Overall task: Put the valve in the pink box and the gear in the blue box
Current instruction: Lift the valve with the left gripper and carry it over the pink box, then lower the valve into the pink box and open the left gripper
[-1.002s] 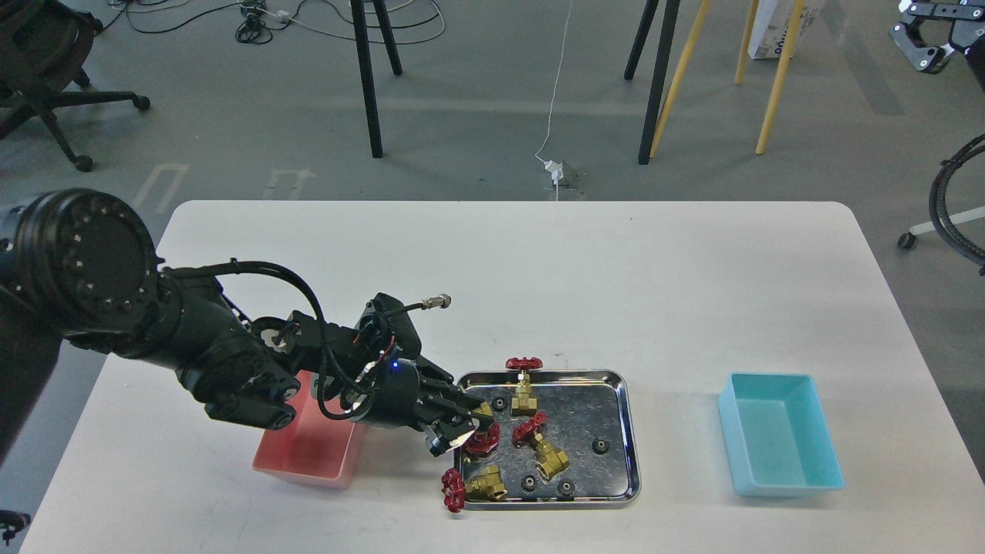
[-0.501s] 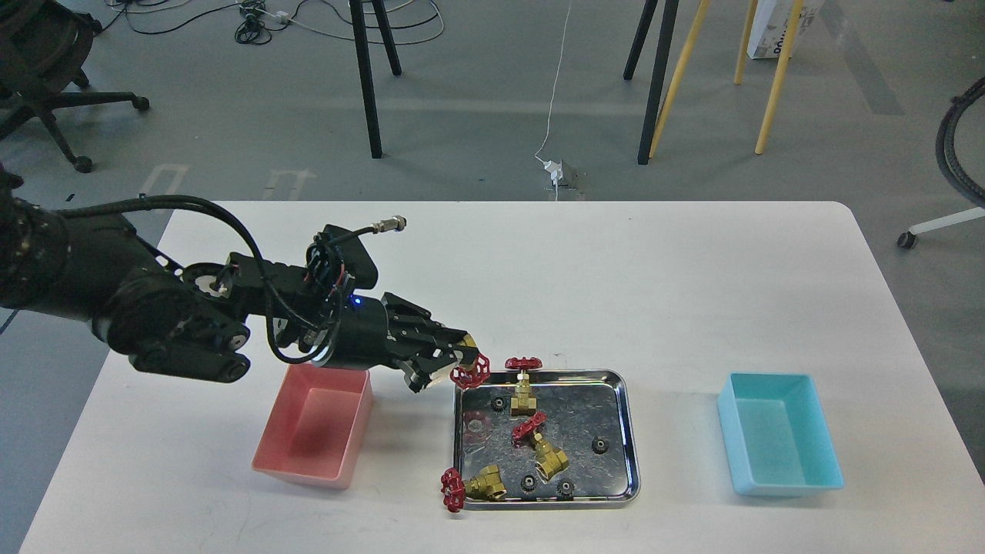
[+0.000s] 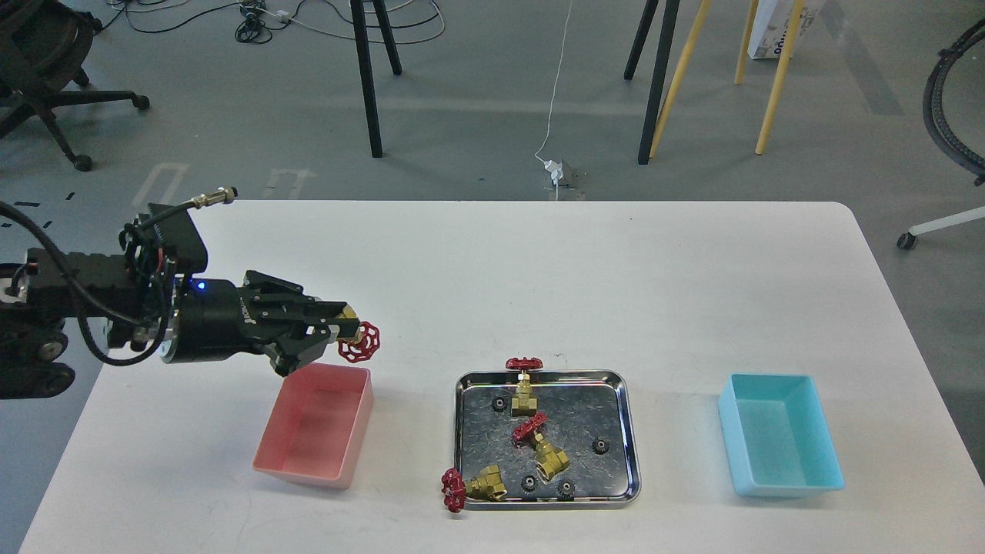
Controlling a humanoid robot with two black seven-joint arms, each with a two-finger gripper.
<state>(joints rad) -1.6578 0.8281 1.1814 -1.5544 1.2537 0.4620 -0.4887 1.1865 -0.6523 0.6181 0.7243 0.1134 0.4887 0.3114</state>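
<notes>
My left gripper (image 3: 338,329) is shut on a brass valve with a red handwheel (image 3: 359,342) and holds it in the air just above the far right corner of the pink box (image 3: 288,454). The pink box looks empty. Three more valves are at the steel tray (image 3: 629,431): one upright at its far edge (image 3: 525,392), one lying in the middle (image 3: 542,446), one at the near left corner (image 3: 477,485) with its wheel over the rim. Several tiny black gears (image 3: 599,445) lie in the tray. The blue box (image 3: 777,442) stands at the right, empty. My right gripper is out of view.
The white table (image 3: 539,277) carries only the two boxes and the tray. Beyond its far edge are chair and stand legs and cables on the floor. A black hose loop hangs at the top right.
My left gripper took a valve out of the tray's left side, lifted it and carried it left, from over the tray to over the pink box's far corner. The arm drew back left.
</notes>
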